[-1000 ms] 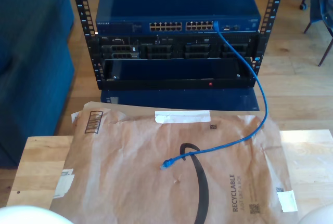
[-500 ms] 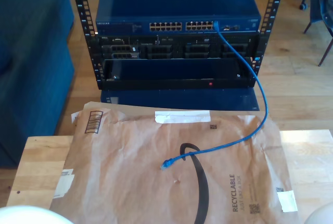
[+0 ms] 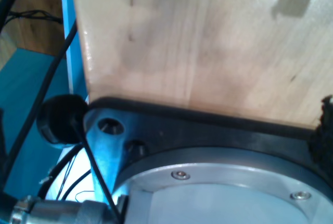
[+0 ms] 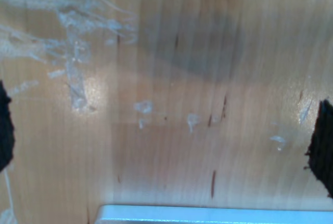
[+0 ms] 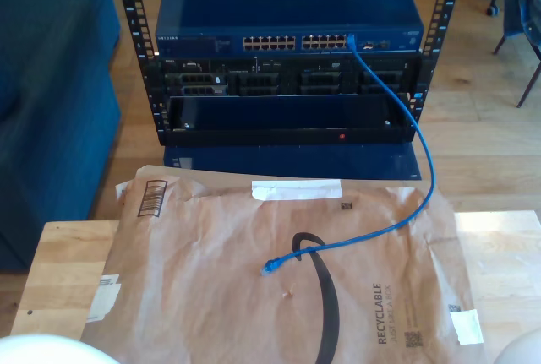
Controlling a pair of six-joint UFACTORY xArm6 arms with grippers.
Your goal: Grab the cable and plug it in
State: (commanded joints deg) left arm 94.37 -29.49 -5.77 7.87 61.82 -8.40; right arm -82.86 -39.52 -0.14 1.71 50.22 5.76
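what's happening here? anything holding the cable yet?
Nothing is holding it yet. The blue cable has one end plugged into the switch in the rack; its free plug lies on the brown paper mailer on the wooden table. Both wrist views look at bare wood close up, so neither gripper is near the cable, and both are open.

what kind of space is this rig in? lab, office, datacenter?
Probably an office or home lab, not a datacenter. A small open rack holding a network switch stands on a wood floor, with chair legs nearby. The blue cable trails onto a paper mailer covering a wooden table.
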